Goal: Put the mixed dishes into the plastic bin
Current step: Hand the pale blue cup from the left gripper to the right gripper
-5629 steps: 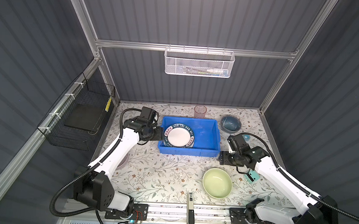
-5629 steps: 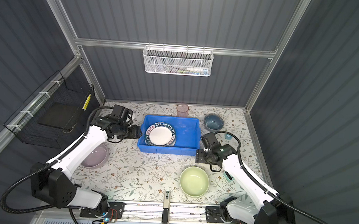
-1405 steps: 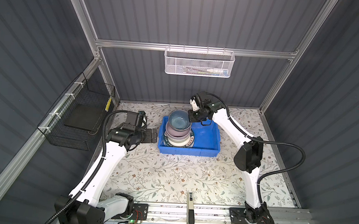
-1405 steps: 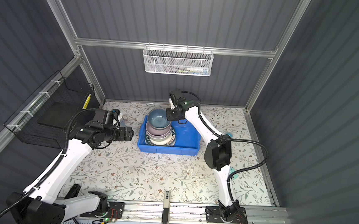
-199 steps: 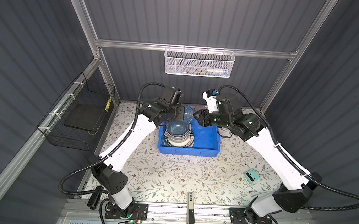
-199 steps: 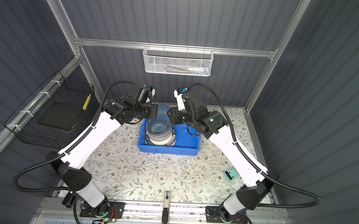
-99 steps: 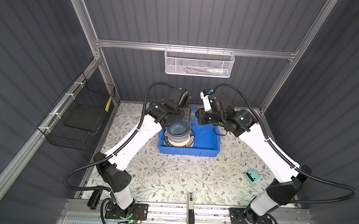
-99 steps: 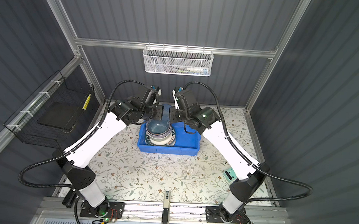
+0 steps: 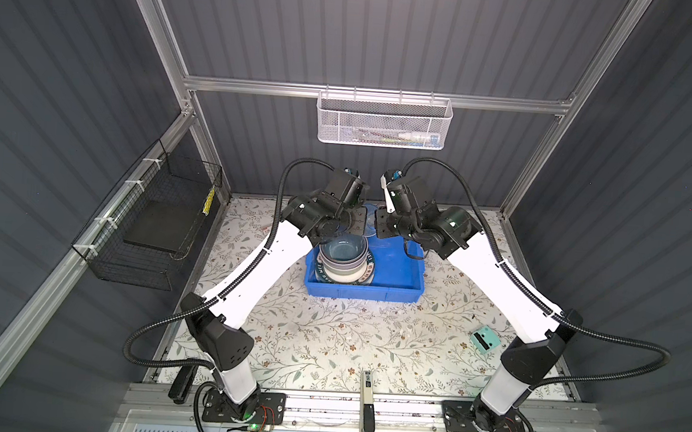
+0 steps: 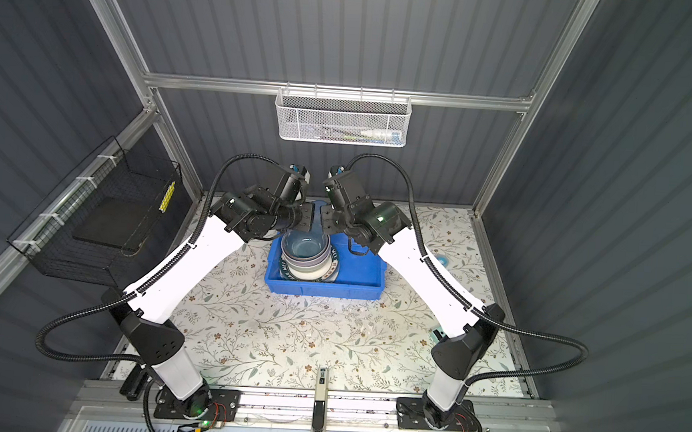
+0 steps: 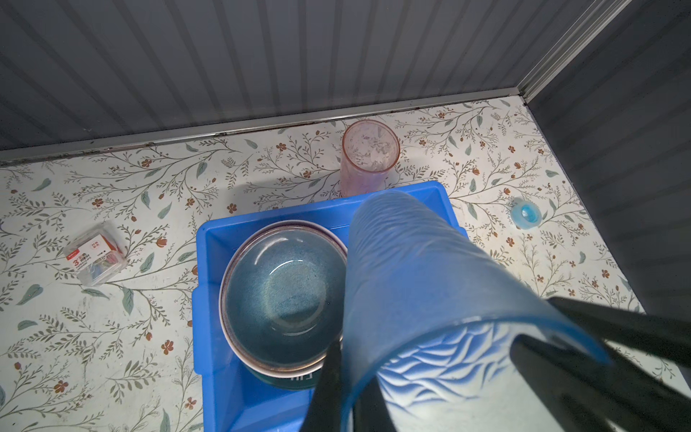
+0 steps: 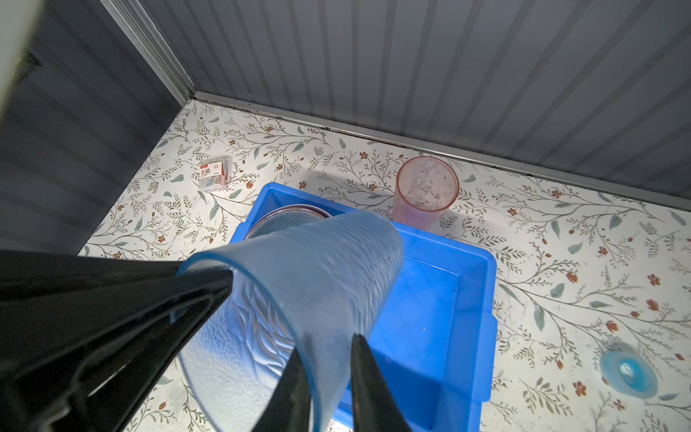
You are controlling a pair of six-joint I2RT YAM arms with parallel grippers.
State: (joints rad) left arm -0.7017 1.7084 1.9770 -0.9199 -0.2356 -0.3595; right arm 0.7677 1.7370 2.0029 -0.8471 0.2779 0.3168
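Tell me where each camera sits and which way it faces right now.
Top views: high at the front, looking down toward the back wall; left arm and right arm meet over the plastic bin.
Left wrist: above the bin, facing the back wall; left end effector gripping the blue tumbler.
Right wrist: likewise; right end effector straddling the blue tumbler's rim.
Shared: both wrist views show the blue tumbler, plastic bin and pink tumbler.

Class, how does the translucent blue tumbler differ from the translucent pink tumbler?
The translucent blue tumbler hangs tilted above the blue plastic bin; the translucent pink tumbler stands upright on the floral table behind it. The blue one is clamped at its rim by the left gripper; the pink one is untouched. Both are tapered see-through cups, neither in the bin.
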